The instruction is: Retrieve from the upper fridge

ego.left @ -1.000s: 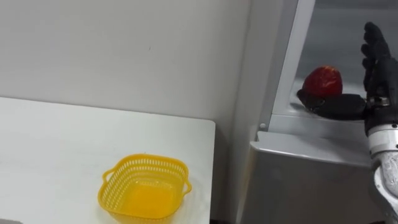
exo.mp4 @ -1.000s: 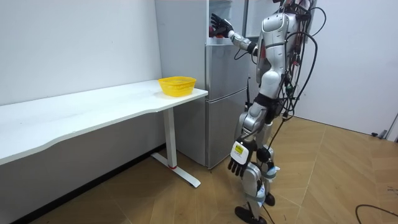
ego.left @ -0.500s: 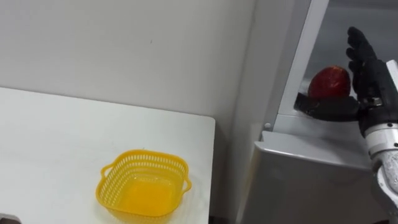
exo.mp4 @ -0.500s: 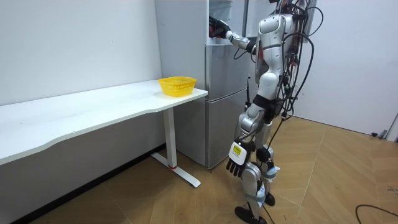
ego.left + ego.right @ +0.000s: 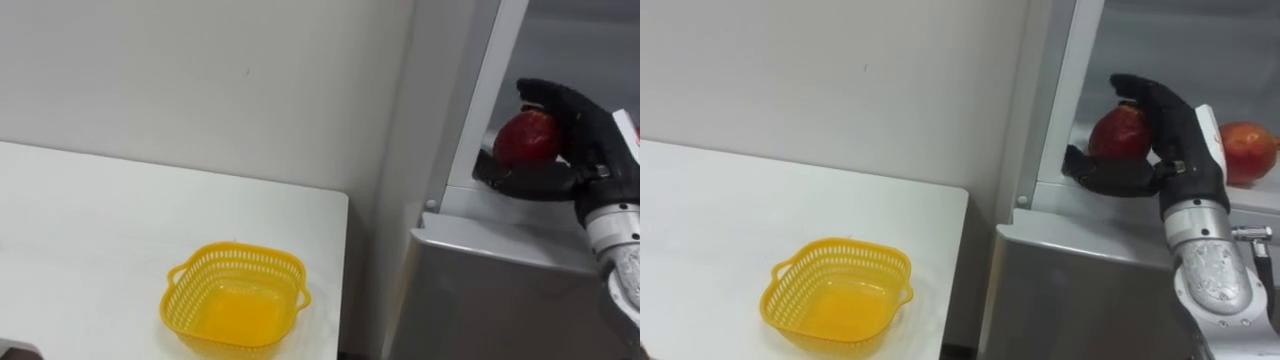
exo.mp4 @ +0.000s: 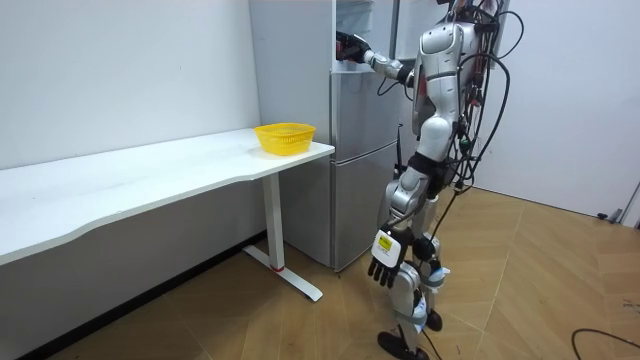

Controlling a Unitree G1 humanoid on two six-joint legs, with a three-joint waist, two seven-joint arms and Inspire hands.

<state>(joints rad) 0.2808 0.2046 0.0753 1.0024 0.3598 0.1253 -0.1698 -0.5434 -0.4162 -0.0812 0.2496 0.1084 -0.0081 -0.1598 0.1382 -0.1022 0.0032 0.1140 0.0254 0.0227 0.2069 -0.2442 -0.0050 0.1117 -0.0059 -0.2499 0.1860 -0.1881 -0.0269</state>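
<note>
I have the right hand (image 5: 582, 132) inside the open upper compartment of the fridge (image 5: 490, 290), curled round the red fruit (image 5: 522, 140). The fingers arch over its top and the thumb lies beneath it. The fruit is at the front of that compartment, close to the fridge's left frame. I cannot tell whether it rests on the shelf or is already clear of it. A second red fruit (image 5: 1248, 150) lies in the same compartment, just right of my wrist. The left hand (image 6: 381, 268) hangs low in front of the fridge's lower door, fingers loose and empty.

I judge the step in hand to be securing the grasp before drawing out. A round, smooth fruit can squirt out between thumb and fingers, so I want them closed evenly. Then I should lift a little before pulling, so it does not drag on the sill. The pull should come straight back, clear of the left frame, with the wrist kept off the second fruit. The yellow basket (image 5: 235, 300) sits on the white worktop (image 5: 90, 220) left of the fridge, probably the drop place.
</note>
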